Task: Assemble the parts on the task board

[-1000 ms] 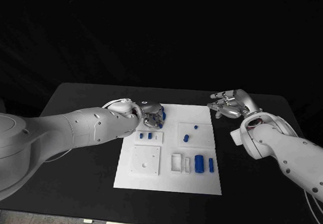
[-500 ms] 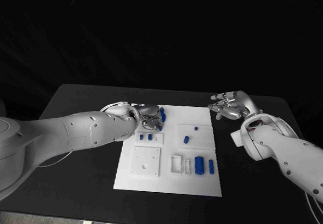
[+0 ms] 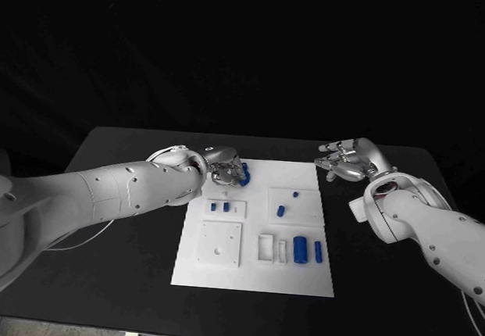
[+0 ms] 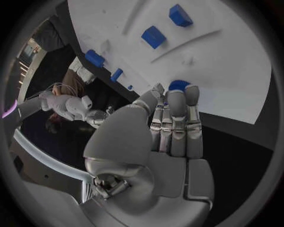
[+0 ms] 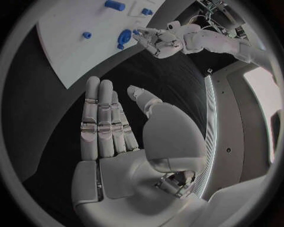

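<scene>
Head view: I count one white task board (image 3: 252, 272) mid table (image 3: 111, 267), seven blue parts on it. Left robot hand (image 3: 227, 169) over board's far-left corner, fingers curled, gripping round blue part (image 4: 177, 85). Right robot hand (image 3: 348, 158) spread flat, empty, beside far-right corner.

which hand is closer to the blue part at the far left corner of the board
Left. The left hand grips the blue part at the task board's far left corner. The right hand is off the board, over the black table past its far right corner.
</scene>
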